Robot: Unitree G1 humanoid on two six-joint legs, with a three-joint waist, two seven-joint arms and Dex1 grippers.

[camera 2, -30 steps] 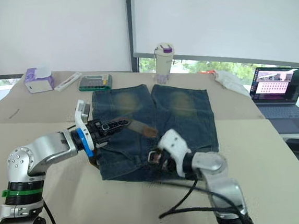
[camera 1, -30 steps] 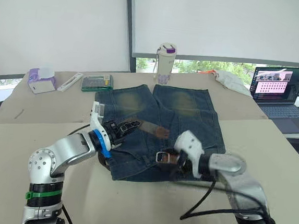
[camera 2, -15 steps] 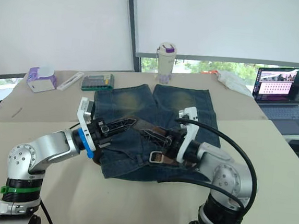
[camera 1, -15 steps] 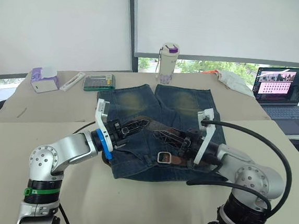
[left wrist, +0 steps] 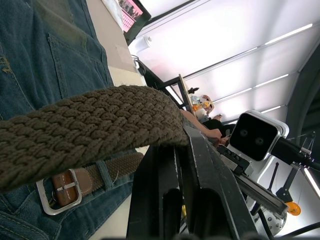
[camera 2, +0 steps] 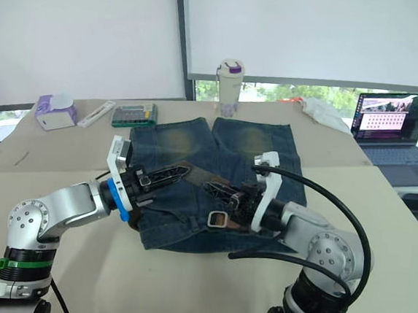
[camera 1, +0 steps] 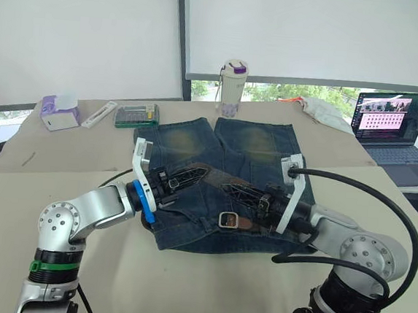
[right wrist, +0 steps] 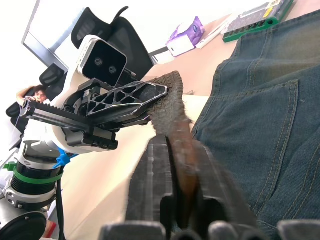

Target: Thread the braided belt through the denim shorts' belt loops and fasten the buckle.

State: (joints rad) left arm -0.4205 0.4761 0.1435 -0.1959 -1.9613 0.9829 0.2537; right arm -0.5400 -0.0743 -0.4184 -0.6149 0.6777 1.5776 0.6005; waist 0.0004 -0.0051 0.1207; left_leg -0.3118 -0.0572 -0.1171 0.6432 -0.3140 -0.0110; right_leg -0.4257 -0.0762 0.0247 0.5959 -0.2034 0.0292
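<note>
The denim shorts (camera 1: 257,150) lie flat on the table, waistband towards me. The braided belt (camera 1: 218,178) rises off them between my two grippers. My left gripper (camera 1: 196,174) is shut on the braided strap (left wrist: 100,125). My right gripper (camera 1: 235,190) is shut on the belt's worn reddish tip (right wrist: 182,150), close in front of the left gripper's fingers (right wrist: 125,100). The silver buckle (camera 1: 227,219) rests on the waistband near the front edge, and its brown end (left wrist: 60,192) lies flat on the denim. I can make out a belt loop on the waistband.
A tumbler (camera 1: 232,87) stands behind the shorts. A green box (camera 1: 136,115) and a tissue box (camera 1: 58,112) sit at the back left. At the right are a laptop (camera 1: 391,125) and a white cloth (camera 1: 326,112). A black cable (camera 1: 380,208) arcs over my right arm.
A second ago my right gripper was low by the buckle; it has swung up and closed on the belt's tip. The left gripper keeps its hold and has barely moved.
</note>
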